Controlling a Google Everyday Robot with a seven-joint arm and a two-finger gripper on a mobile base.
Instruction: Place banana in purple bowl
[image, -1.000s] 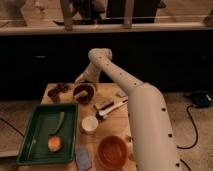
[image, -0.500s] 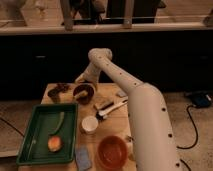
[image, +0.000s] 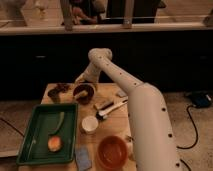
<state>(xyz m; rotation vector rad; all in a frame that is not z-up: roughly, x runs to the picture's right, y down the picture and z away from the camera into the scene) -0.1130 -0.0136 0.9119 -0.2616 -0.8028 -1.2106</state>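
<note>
Looking at the big white arm (image: 135, 105), you can see it has not moved in the last second. It reaches to 11 o'clock on the counter (image: 109, 127). Its tool (image: 81, 81) hangs just above the purple bowl (image: 84, 95), and it looks let go, with nothing in it. A pale yellow shape in that bowl looks like the banana (image: 84, 91), so the job seems done. You have one green tray (image: 30, 135), two bowls counting the orange bowl (image: 112, 151), one white cup (image: 90, 124) and one banana.
</note>
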